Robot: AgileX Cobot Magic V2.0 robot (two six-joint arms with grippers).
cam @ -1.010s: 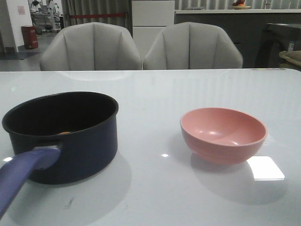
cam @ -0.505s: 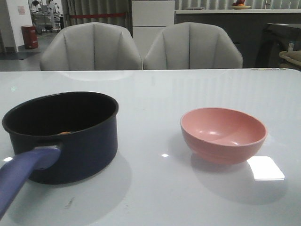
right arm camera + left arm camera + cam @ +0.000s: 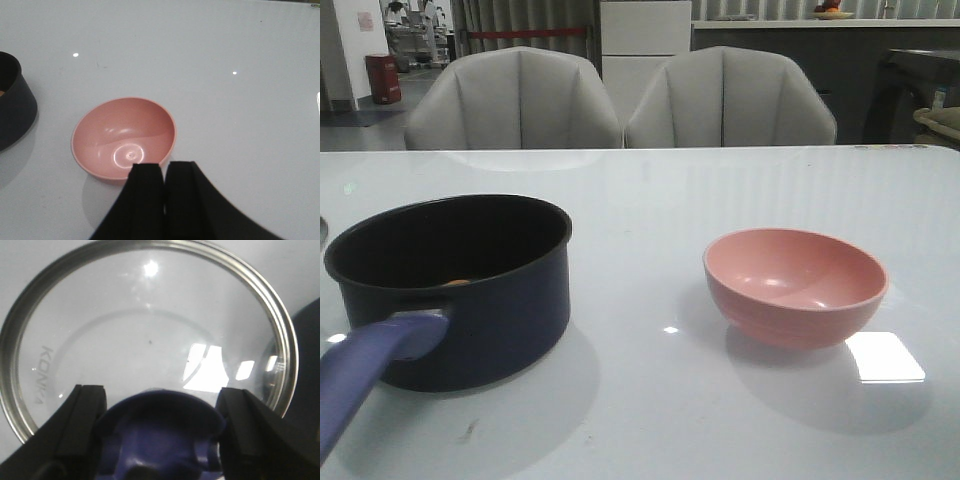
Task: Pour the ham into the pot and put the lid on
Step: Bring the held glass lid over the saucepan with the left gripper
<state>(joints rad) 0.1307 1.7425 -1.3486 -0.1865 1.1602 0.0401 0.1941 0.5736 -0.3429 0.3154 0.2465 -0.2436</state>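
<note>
Left wrist view: lid (image 3: 150,325) reads "KONKA".

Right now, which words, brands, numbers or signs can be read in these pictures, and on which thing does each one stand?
"KONKA": printed on the glass of the lid, near its metal rim, seen in the left wrist view.
White notice on the far wall in the front view: too small and blurred to read.
The pot and the pink bowl show no text.
</note>
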